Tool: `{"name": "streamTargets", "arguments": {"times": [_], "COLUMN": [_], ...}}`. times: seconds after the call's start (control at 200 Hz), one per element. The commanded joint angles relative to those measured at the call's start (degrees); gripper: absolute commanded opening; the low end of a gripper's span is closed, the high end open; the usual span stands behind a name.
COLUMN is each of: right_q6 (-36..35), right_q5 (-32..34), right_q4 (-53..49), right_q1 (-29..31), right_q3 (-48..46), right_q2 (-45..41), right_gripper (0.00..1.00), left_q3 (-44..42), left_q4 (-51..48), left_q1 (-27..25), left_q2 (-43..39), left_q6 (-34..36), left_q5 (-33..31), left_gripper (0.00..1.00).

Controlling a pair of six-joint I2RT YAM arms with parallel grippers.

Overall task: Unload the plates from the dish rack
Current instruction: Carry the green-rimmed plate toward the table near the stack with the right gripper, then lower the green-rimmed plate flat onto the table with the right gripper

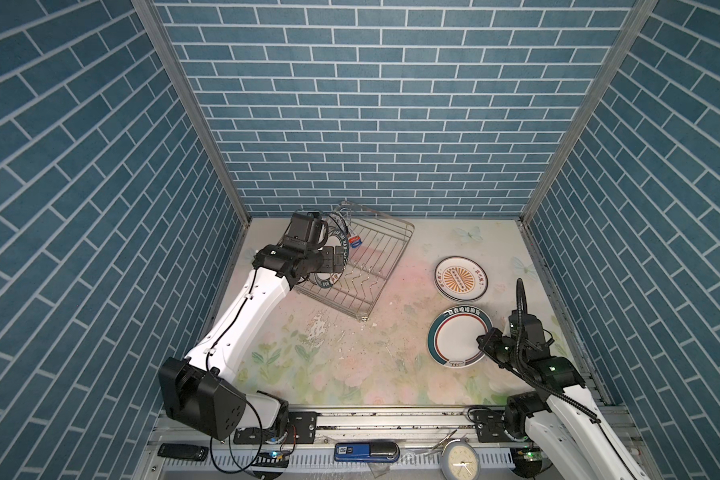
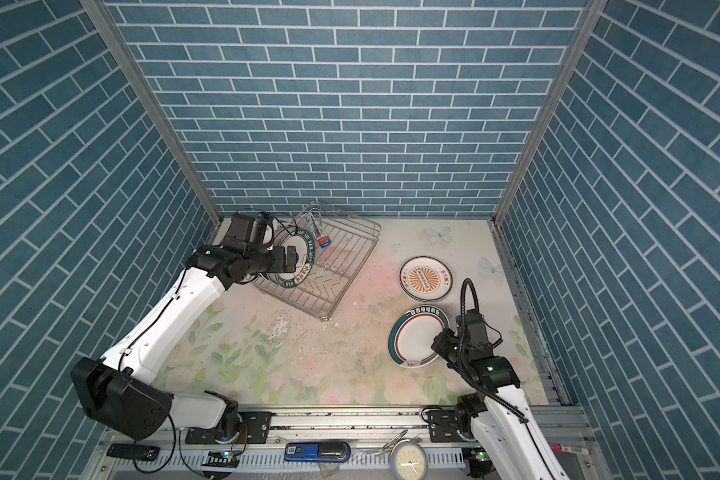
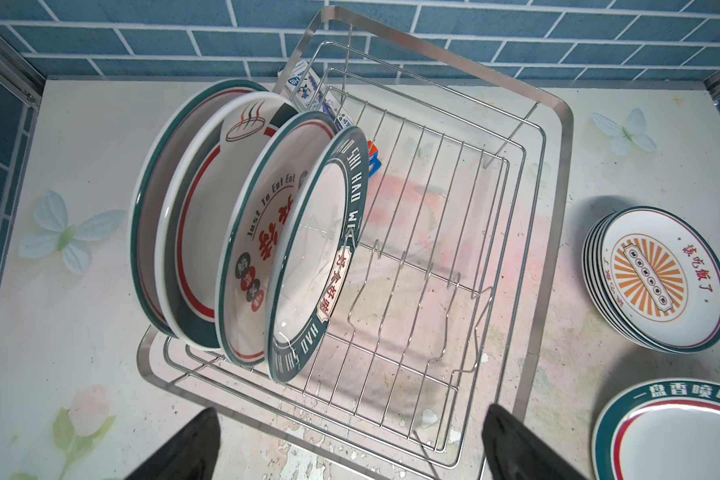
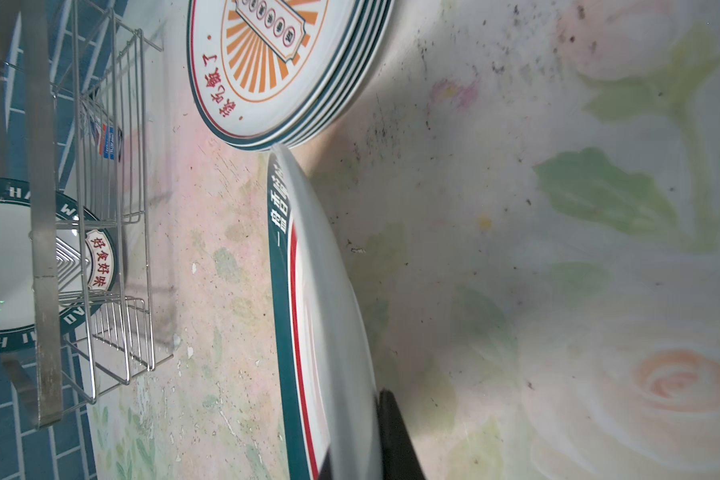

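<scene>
Four plates (image 3: pixel 242 232) stand on edge at one end of the dish rack (image 3: pixel 433 291), the left gripper (image 3: pixel 350 436) spread wide over it. The right gripper (image 1: pixel 484 337) clamps a teal-rimmed plate (image 1: pixel 458 343) beside the stack (image 1: pixel 461 277).

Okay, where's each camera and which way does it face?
Top views: high in front, looking down on the table; left arm and right arm show.
Left wrist: above the dish rack, facing its standing plates; open left tool shows.
Right wrist: low, along the teal-rimmed plate the right tool pinches.
Both wrist views share the sunburst stack.
</scene>
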Motion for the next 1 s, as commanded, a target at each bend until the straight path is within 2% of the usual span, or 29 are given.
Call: {"name": "streamTargets", "arguments": {"times": [0.0,0.295,0.36,0.48,0.54,0.935,0.995], "right_q6": [3.0,4.1,4.3,4.9,5.1,5.3,5.3], "right_q5": [-2.6,-3.8,-3.9,-4.1,-4.2,-5.6,-5.6], "right_q4": [6.7,13.4,13.9,14.7,14.8,19.4,19.9], "right_q1": [0.5,1.7,1.8,2.1,2.1,2.4,2.6], "right_q3": [-2.2,-4.2,-4.4,-4.8,-4.9,-6.3,-6.2], "right_q2": [1.9,7.4,8.0,8.2,8.2,12.4,13.2], "right_gripper": [0.00,0.00,0.04,0.22,0.26,0.37,0.42], "left_q3": [1.5,1.7,1.7,1.8,2.0,2.2,2.1], "left_q4": [-0.7,-0.9,-0.9,-1.0,-1.1,-1.2,-1.2], "left_q1": [0.3,0.3,0.3,0.3,0.3,0.3,0.3], "left_q2": [-0.3,0.1,0.0,0.0,0.1,0.0,0.1], "left_q6": [0.7,0.6,0.8,0.9,1.0,1.2,1.2], "left_q5": [0.2,-0.6,-0.6,-0.4,-0.2,0.0,0.1], "left_gripper": [0.99,0.99,0.99,0.99,0.99,0.99,0.99]}}
